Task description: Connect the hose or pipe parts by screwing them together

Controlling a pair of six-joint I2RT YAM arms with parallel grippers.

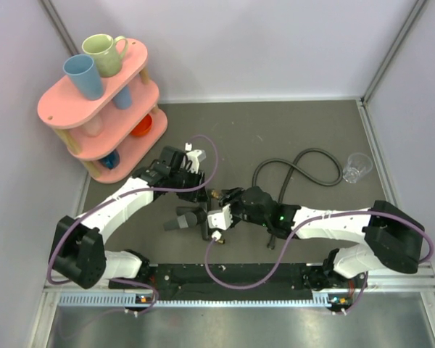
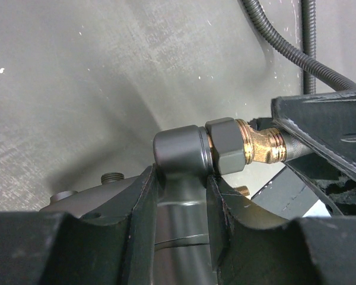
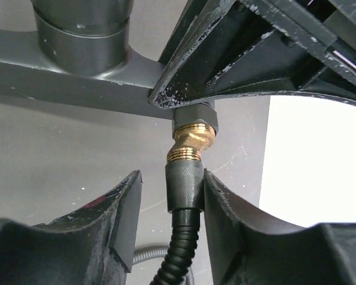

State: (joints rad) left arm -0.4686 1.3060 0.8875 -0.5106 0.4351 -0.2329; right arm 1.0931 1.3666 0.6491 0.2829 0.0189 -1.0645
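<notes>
Clamping from both sides, the left end effector (image 2: 181, 184) has its two fingers pressed against a dark grey tube of the forked fitting (image 2: 178, 148), so the fitting is held firmly. The fitting's round grey head stands just above the fingertips. A second short branch (image 2: 112, 177) with a threaded end shows beside the left finger.

From the head a grey hex nut (image 2: 228, 145) runs sideways into a bent brass elbow (image 2: 260, 142), touching it. The far end of the elbow meets a finger of the other arm.

In the right wrist view, the right end effector (image 3: 172, 178) straddles the grey collar (image 3: 186, 184) at the end of the hose (image 3: 178, 255). One finger (image 3: 225, 208) lies against the collar. Table shows through a gap between the collar and the other finger (image 3: 121, 219), so the jaws are apart and not clamped. The collar sits directly under the elbow and touches its threaded ring. The ribbed hose drops away between the fingers.

Seen from above, both end effectors meet near the middle of the dark table (image 1: 312, 123), lifted off it. The hose (image 1: 304, 163) trails back in loose loops to the right. A clear plastic cup (image 1: 357, 168) stands just beside the far loop. A pink three-tier rack (image 1: 65, 109) carrying mugs sits well apart in the far left corner.
</notes>
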